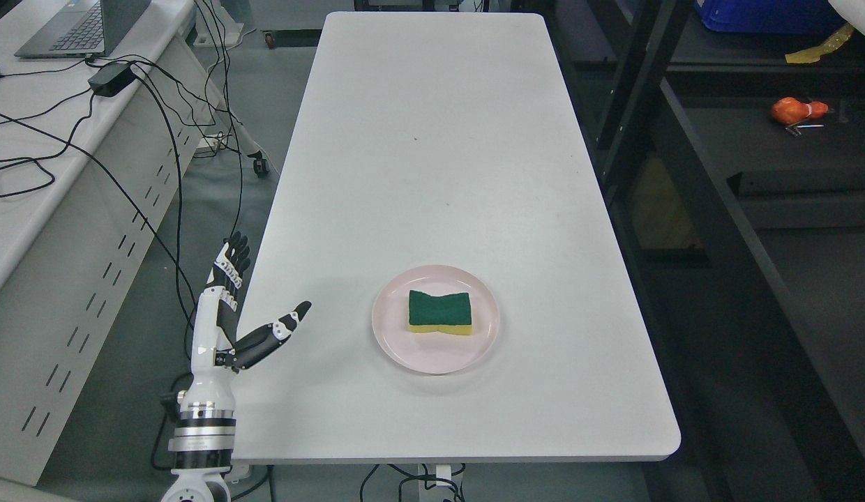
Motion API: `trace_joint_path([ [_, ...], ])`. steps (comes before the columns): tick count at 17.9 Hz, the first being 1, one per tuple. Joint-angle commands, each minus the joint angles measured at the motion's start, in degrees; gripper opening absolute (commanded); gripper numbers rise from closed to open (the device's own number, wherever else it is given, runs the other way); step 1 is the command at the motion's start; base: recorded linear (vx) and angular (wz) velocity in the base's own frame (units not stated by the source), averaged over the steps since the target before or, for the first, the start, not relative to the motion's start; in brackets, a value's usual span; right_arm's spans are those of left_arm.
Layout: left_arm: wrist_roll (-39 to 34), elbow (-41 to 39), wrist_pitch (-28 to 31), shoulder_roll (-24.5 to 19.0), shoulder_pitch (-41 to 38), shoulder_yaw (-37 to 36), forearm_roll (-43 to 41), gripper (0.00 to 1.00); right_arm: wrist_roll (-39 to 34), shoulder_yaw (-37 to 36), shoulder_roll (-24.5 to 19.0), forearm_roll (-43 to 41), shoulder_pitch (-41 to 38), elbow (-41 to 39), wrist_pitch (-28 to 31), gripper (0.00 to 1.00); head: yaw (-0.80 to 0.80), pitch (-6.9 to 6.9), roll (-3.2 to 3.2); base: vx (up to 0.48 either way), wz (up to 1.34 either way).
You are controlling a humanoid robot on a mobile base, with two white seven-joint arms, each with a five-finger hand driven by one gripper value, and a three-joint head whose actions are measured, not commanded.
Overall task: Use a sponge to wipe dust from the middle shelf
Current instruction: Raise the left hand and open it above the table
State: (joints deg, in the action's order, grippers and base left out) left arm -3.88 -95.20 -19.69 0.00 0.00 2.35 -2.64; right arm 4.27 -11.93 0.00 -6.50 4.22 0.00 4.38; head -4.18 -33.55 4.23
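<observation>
A green-topped, yellow-bottomed sponge (439,312) lies flat on a pink plate (404,348) near the front of the white table (439,139). My left hand (254,300) is at the table's left front edge, well left of the plate, its fingers spread and straight, the thumb pointing out over the tabletop; it holds nothing. The dark shelving unit (683,160) stands along the table's right side, its shelves running away to the right. My right arm does not show.
An orange object (799,110) lies on a dark shelf at the upper right, with a blue bin (767,17) on the level above. A second white desk (49,160) with a laptop and trailing cables stands on the left.
</observation>
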Motion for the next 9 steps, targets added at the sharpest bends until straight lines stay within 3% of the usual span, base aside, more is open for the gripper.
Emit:
trace_joint_path([
  [1,0.01,0.1,0.44,-1.0,-0.17,1.78,0.0,0.99,-0.05,-0.02,1.0,0.0,0.0,-1.0,0.02,1.0,0.0,0.0,0.0,0.0,0.0],
  [5,0.1,-0.07,-1.56,-1.14,-0.09,1.95,0.0,0.99,-0.05,-0.02,1.0,0.0,0.0,-1.0,0.02,1.0,0.0,0.0,0.0,0.0,0.0],
  [9,6.66,0.46,-2.46,-7.11,1.4,1.25,-0.17,0.98,-0.05,-0.02,1.0,0.0,0.0,-1.0,0.02,1.0,0.0,0.0,0.0,0.0,0.0],
])
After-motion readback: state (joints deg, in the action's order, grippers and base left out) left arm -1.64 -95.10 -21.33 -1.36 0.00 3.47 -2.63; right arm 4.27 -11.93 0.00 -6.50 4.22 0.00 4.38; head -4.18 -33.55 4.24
